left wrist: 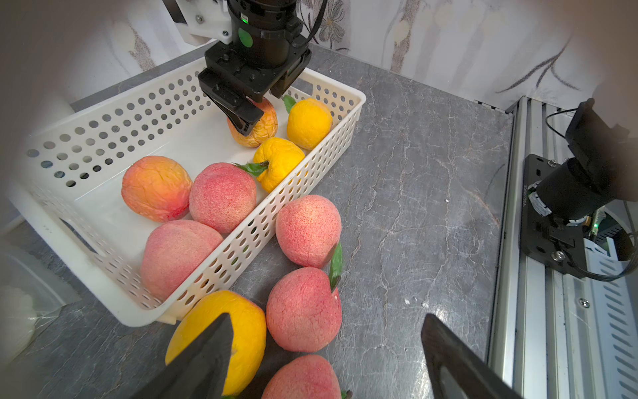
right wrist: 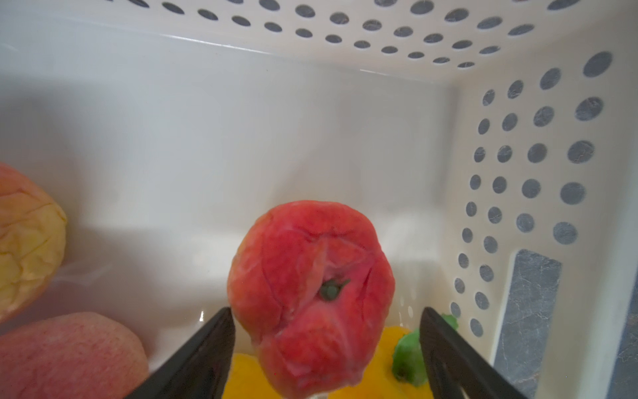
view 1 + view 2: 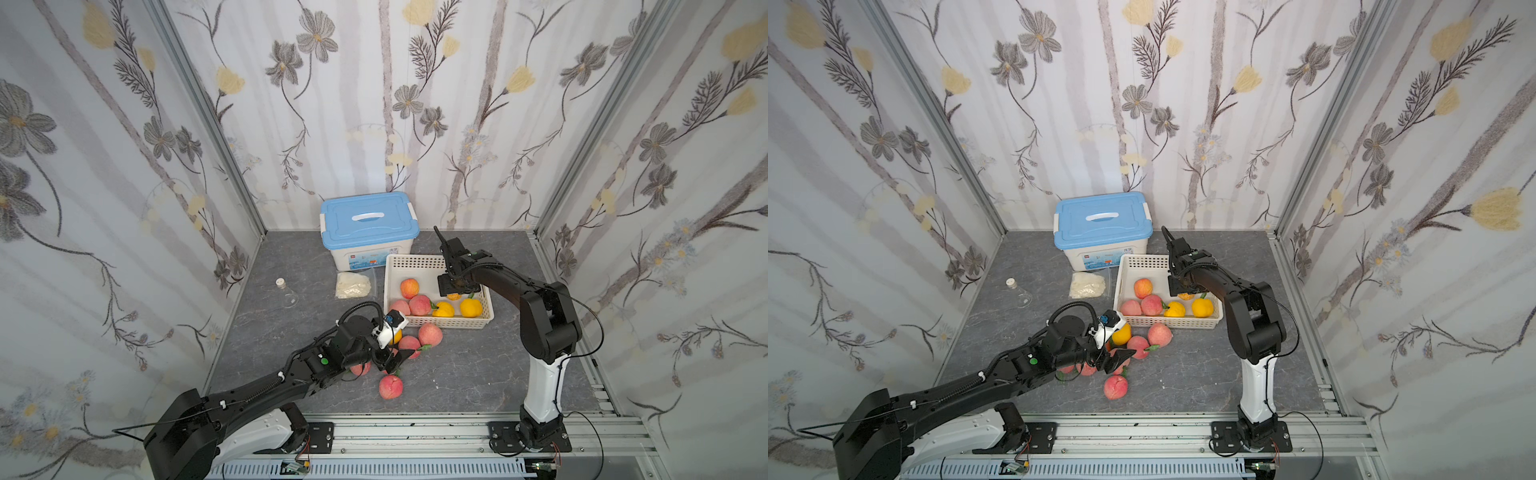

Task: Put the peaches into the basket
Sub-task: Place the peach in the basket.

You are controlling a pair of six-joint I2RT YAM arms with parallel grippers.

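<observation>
Now, in a top view, the right gripper (image 3: 452, 290) is hanging over the basket (image 3: 415, 261).
Left wrist view: the left gripper (image 1: 326, 321) is gaping wide, holding nothing, above loose peaches (image 1: 303, 311) beside the basket. Right wrist view: the right fingers (image 2: 207, 345) are standing apart around a red peach (image 2: 310, 293), not squeezing.

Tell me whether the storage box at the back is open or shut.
Shut: in both top views the blue lid lies flat over the storage box.
</observation>
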